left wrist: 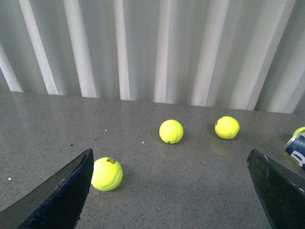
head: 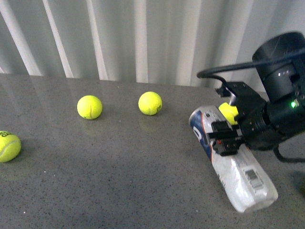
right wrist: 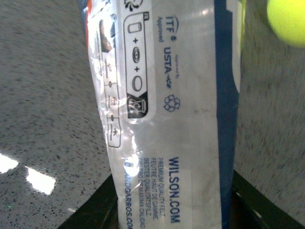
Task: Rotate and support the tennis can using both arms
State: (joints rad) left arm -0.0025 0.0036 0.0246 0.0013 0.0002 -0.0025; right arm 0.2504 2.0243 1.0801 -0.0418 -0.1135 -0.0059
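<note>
Tennis can (head: 243,183) within right gripper (head: 228,139)

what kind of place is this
Probably a robot test setup: grey speckled worktop, plain white pleated curtain behind, loose tennis balls, and a tennis can in the right claw.

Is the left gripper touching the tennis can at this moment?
Apart. In the left wrist view the left gripper hangs open over the table, and the tennis can only pokes in at the frame edge, well beyond its fingers.

Right hand (head: 228,138) hides the tennis can's (head: 240,183) middle — ball (head: 229,112) behind, half-covered.
</note>
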